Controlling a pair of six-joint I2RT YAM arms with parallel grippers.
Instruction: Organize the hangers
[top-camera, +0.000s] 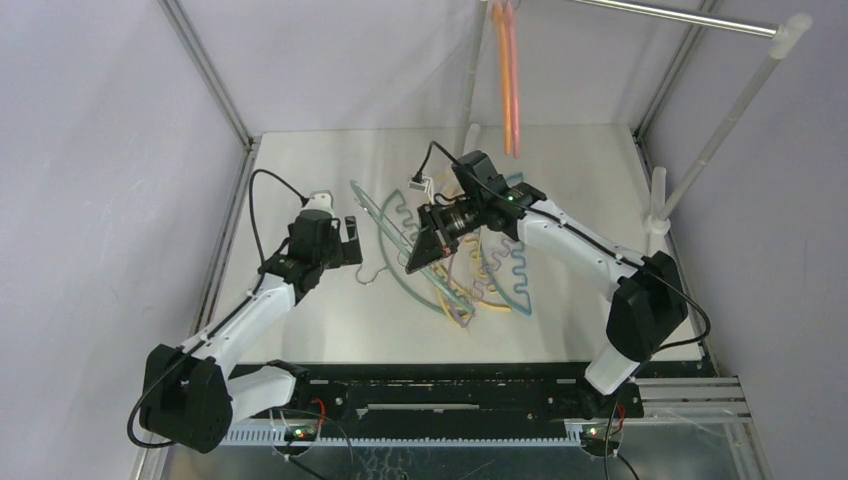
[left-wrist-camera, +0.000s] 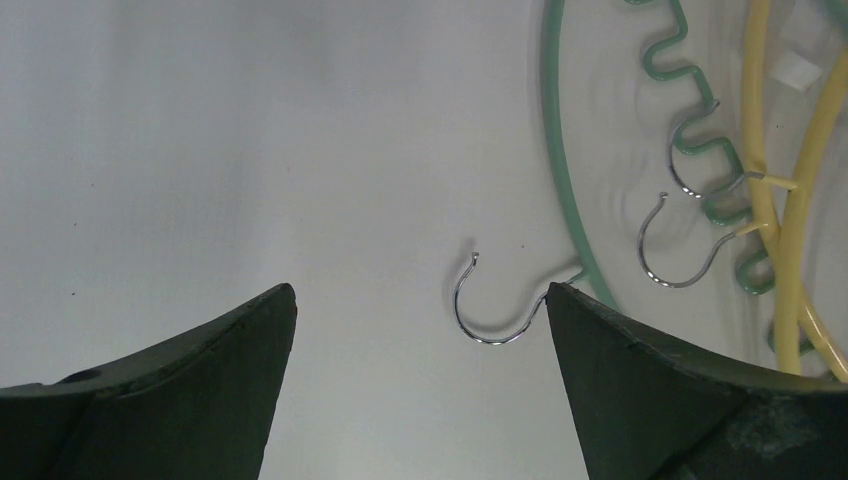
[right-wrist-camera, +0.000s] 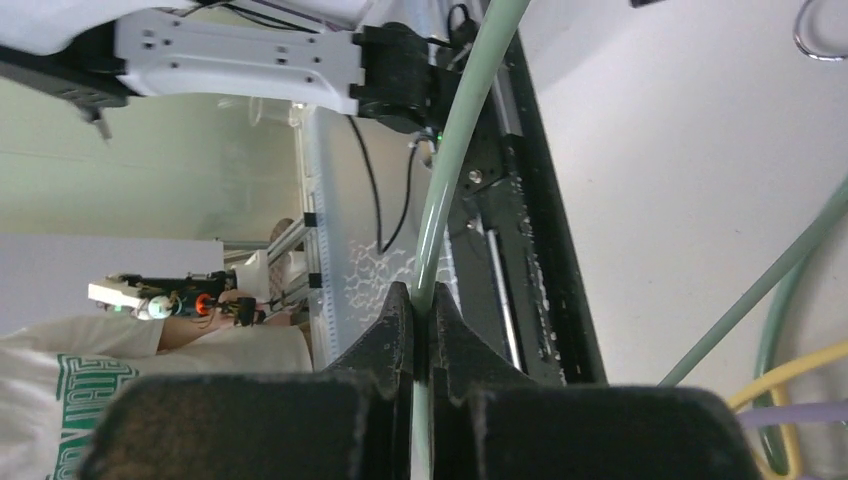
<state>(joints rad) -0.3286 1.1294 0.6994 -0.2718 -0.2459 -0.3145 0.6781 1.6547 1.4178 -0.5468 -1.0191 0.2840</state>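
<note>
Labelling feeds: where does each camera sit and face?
Top external: above, behind the bases, looking down on both arms and the hangers.
Left wrist: on the left gripper, facing down at a metal hook seen between its open fingers.
Right wrist: on the right gripper, shut on a green hanger, facing the near-edge rail.
Top and left wrist share that hook.

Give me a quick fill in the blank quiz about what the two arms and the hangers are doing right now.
1. The right gripper is ____ on a pale green hanger.
2. The left gripper is ____, hovering over a metal hook.
3. On the rail, an orange hanger hangs beside a ____ one.
Missing words: shut; open; pink.
</note>
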